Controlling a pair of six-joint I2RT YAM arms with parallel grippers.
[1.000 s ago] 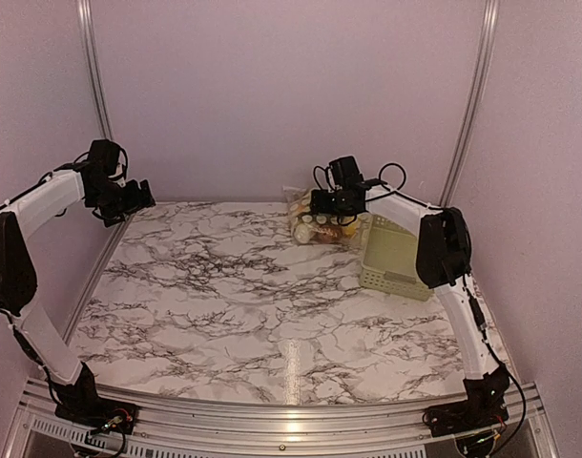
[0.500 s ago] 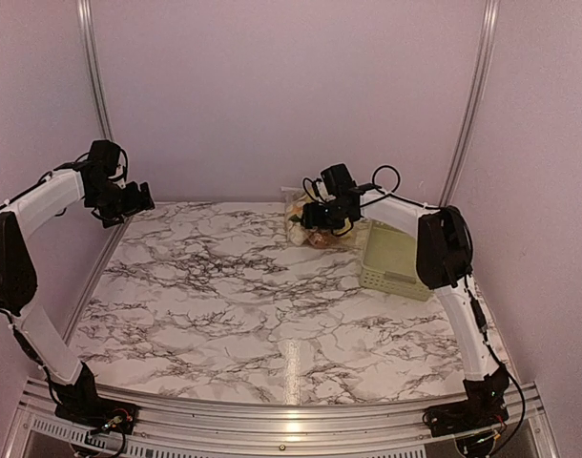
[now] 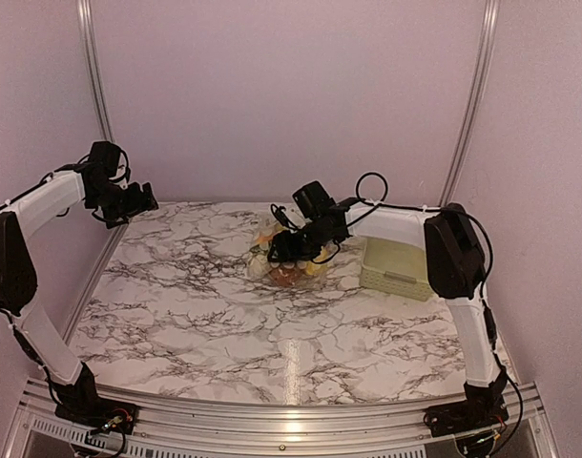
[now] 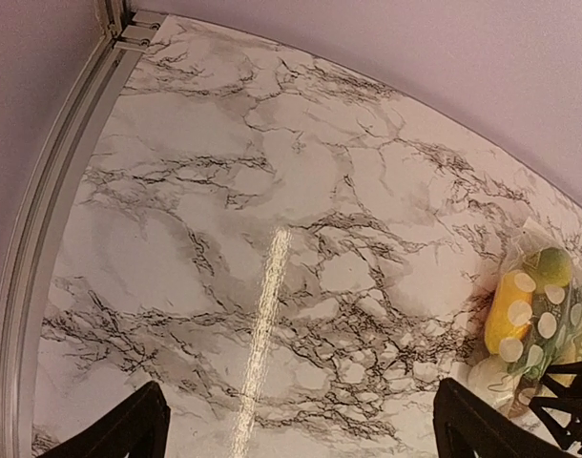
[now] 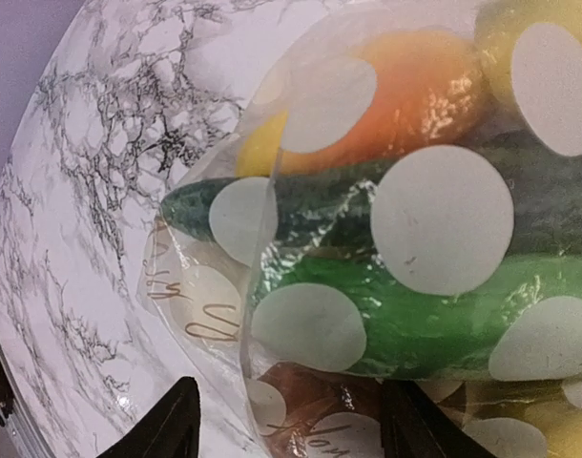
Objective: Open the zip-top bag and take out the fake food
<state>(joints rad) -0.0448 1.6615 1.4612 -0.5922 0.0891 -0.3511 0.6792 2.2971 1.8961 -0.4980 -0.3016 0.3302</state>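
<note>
Top external: the right claw (image 3: 283, 250) is over the zip-top bag (image 3: 289, 271) near the counter's (image 3: 196, 305) middle. Left wrist: the left claw (image 4: 301, 425) hangs spread wide. Right wrist: fake food (image 5: 415, 315) bulges inside; slick plastic could slip away.

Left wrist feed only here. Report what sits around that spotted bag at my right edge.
Observer: A pale green basket stands beside the zip-top bag, on its right.
Operator: Say what that black shape by the bag is.
Observer: It is the right gripper, down on the bag. In the right wrist view its fingers straddle the plastic, but I cannot tell whether they clamp it.
Operator: List what's inside besides my yellow piece.
Observer: More fake food: an orange piece beside two long green ones.
</note>
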